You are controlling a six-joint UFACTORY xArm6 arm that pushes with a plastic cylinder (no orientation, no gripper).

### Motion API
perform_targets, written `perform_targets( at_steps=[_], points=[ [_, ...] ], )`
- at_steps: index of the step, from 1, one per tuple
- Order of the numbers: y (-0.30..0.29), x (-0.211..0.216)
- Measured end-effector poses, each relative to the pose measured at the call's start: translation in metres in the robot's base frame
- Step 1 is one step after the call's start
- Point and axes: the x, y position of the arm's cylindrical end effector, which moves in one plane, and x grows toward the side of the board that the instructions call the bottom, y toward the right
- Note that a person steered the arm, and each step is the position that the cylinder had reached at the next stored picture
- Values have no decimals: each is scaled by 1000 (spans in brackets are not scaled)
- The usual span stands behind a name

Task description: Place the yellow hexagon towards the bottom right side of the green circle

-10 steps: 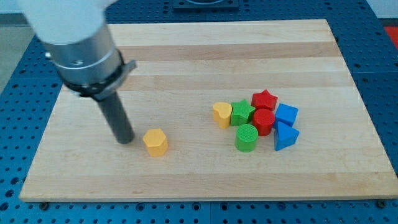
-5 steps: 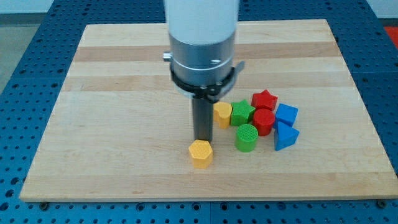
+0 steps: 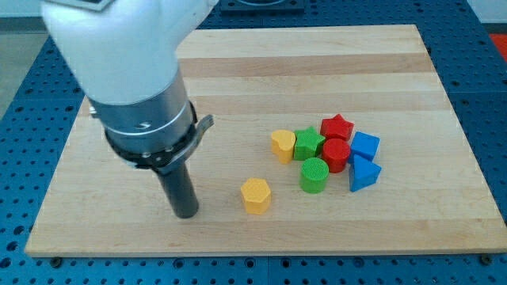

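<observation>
The yellow hexagon (image 3: 256,195) lies on the wooden board (image 3: 261,71), below and to the left of the green circle (image 3: 314,175). My tip (image 3: 186,214) touches the board to the left of the hexagon, apart from it by a clear gap. The green circle stands at the lower edge of a cluster of blocks at the view's right.
The cluster holds a yellow heart (image 3: 282,146), a green star (image 3: 308,143), a red star (image 3: 337,127), a red round block (image 3: 335,154), a blue block (image 3: 364,146) and a blue triangle (image 3: 363,173). The arm's white and grey body (image 3: 135,79) covers the board's upper left.
The yellow hexagon was pushed right from mid-board to its spot near the green circle. My tip then swung from above the hexagon to its left side.
</observation>
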Motion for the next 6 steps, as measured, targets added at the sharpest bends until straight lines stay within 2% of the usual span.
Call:
perform_targets(
  at_steps=[3, 6],
  points=[
    [46, -1],
    [131, -1]
  ],
)
